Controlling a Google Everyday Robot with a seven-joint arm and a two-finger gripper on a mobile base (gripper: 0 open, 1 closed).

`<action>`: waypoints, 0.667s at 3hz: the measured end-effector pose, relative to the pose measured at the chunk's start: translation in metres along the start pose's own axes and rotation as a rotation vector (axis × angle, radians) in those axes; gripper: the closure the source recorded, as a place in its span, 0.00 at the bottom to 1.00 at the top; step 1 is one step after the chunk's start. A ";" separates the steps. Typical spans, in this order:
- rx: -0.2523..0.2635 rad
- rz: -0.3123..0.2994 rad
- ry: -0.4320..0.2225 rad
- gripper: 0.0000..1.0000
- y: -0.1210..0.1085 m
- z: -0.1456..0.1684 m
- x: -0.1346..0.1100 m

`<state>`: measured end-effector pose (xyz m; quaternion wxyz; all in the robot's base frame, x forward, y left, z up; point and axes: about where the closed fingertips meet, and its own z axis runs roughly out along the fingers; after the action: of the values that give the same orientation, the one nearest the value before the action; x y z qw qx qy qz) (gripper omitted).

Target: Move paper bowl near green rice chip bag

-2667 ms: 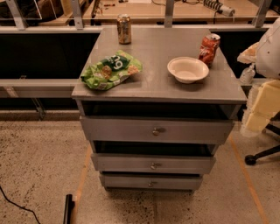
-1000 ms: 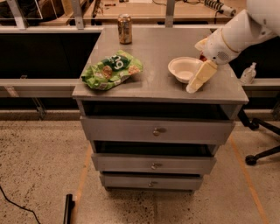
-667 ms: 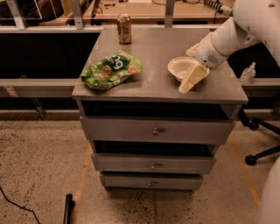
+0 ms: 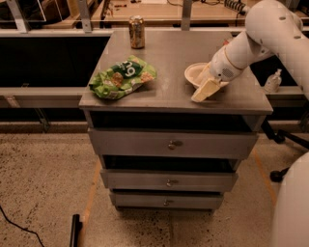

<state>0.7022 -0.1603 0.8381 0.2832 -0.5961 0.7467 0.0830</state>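
Note:
The paper bowl (image 4: 194,74) sits on the right half of the grey cabinet top (image 4: 169,53), and the arm covers its right side. The green rice chip bag (image 4: 122,77) lies flat at the front left of the top, well apart from the bowl. My gripper (image 4: 205,89) reaches in from the upper right. It hangs at the bowl's front right rim, near the cabinet's front edge.
A tan soda can (image 4: 137,32) stands at the back of the top, left of centre. The cabinet has three drawers (image 4: 172,144) below. A sanitizer bottle (image 4: 273,81) and a chair base (image 4: 285,140) are to the right. A workbench (image 4: 159,12) runs behind.
The arm has swung in from the right and come down over the bowl's right side, shifting slightly left. The red can behind the bowl is now hidden. Bowl and bag have not moved.

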 end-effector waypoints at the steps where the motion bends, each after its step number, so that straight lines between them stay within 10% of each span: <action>1: 0.000 0.000 0.000 0.83 -0.001 -0.004 -0.003; 2: -0.030 -0.176 -0.075 1.00 0.014 -0.011 -0.063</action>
<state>0.6933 -0.1084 0.8770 0.3082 -0.6599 0.6792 0.0911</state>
